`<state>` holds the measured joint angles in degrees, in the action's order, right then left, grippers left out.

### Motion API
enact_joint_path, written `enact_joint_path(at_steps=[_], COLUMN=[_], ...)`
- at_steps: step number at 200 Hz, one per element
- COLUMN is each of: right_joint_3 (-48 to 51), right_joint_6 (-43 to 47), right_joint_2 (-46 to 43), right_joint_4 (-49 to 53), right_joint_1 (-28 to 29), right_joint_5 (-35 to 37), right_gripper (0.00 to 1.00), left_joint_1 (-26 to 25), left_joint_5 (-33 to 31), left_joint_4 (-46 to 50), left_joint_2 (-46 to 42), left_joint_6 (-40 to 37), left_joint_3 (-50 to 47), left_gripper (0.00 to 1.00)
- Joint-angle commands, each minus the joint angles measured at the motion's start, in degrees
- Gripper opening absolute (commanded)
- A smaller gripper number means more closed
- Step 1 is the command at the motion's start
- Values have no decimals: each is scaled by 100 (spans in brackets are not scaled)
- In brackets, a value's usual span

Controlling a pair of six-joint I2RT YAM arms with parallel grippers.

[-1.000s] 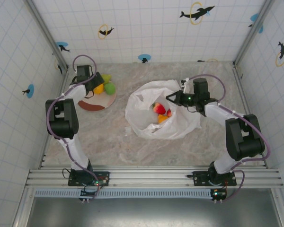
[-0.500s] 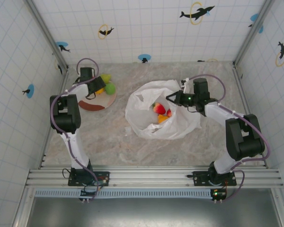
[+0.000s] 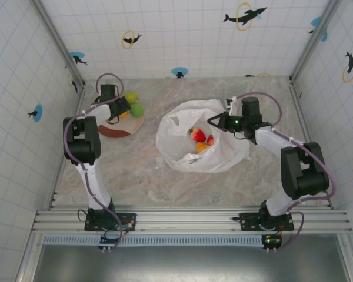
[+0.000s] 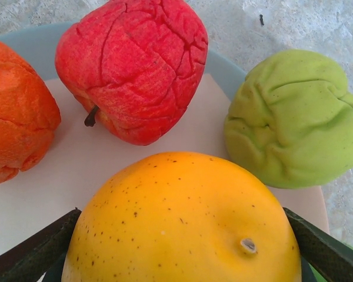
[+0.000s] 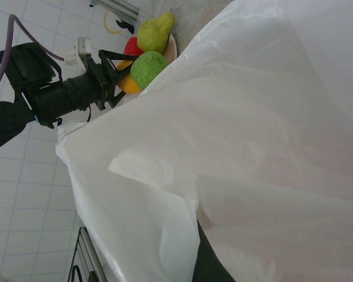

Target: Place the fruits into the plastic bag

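**Left claw closes on yellow fruit while right claw holds the bag's rim**

At the far left of the table (image 3: 135, 176), the left claw (image 4: 181, 212) sits low over the round plate (image 4: 76, 170). A yellow-orange fruit (image 4: 165, 241) fills the gap between its dark fingers (image 4: 29, 252). One finger lies against each side of the fruit, not yet gripping it, and the fruit rests on the plate's pale middle. A wrinkled red apple (image 4: 132, 70) stands just beyond it. An orange fruit (image 4: 15, 111) lies at the left edge of the wrist view.

From above, a round green fruit (image 3: 136, 109) sits on the plate's right side, beside the claw. A yellow-green fruit (image 3: 131, 96) lies at the plate's far edge.

The white plastic bag (image 3: 223, 155) lies crumpled in the middle of the table, well apart from the plate, with its mouth open upward. Three fruits lie inside it. A red fruit (image 3: 198, 134) and a smaller red piece (image 3: 210, 140) touch each other. An orange piece (image 3: 201, 148) lies just below them.

The right claw (image 3: 212, 121) is at the bag's far right rim, pressed together on a fold of the plastic. In the right wrist view the thin sheet drapes across the frame, and one dark finger shows beneath it at the bottom.
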<state>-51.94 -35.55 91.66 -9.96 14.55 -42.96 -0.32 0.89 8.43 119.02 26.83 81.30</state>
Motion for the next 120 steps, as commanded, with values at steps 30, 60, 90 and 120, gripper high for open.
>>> enact_joint_path(at_steps=[30, 60, 90, 120], right_joint_3=[28, 4, -12, -49], right_joint_6=[57, 74, 118, 145], right_joint_2=[-113, -105, -61, -8], right_joint_4=[-40, -33, 17, 46], right_joint_1=[-22, -22, -22, -22], right_joint_5=[-68, -65, -46, 1], right_gripper=[0, 0, 0, 0], left_joint_1=[24, 22, -114, -692], left_joint_5=[-71, -36, 96, 227], left_joint_4=[-531, -755, -924, -970], left_joint_2=[-1266, -2346, -3481, -4486], left_joint_6=[146, 337, 443, 506], left_joint_3=[-1270, -2165, -2923, -3387], left_gripper=[79, 78, 76, 76])
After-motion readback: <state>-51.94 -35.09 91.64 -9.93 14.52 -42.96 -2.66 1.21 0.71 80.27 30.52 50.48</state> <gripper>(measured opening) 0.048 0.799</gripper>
